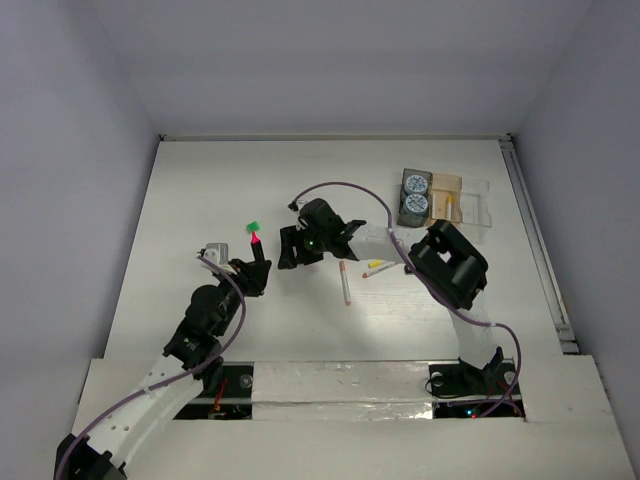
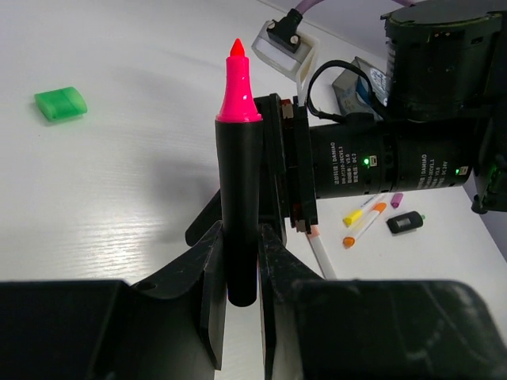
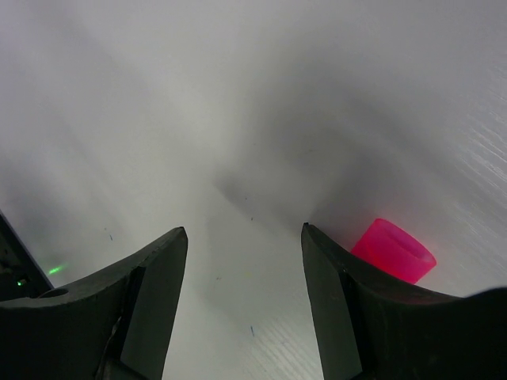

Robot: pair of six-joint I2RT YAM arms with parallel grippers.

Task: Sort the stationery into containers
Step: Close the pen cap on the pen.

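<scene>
My left gripper (image 2: 240, 237) is shut on a black highlighter (image 2: 240, 190) held upright, its bare pink tip (image 1: 254, 240) uncapped. A green cap (image 2: 60, 103) lies on the table beyond it. My right gripper (image 3: 244, 233) stands open close over the table, nothing between its fingers; a pink cap (image 3: 394, 249) lies just outside its right finger. In the top view the right gripper (image 1: 292, 250) is right next to the held highlighter. The containers (image 1: 472, 203) sit at the far right, with two blue-white rolls (image 1: 416, 184) in the dark one.
A pink-white pen (image 1: 345, 285) and a yellow pen (image 1: 377, 266) lie mid-table. The left wrist view also shows an orange pen (image 2: 363, 228), a purple one (image 2: 396, 199) and a small black highlighter (image 2: 405, 222) behind the right arm's wrist (image 2: 380, 162).
</scene>
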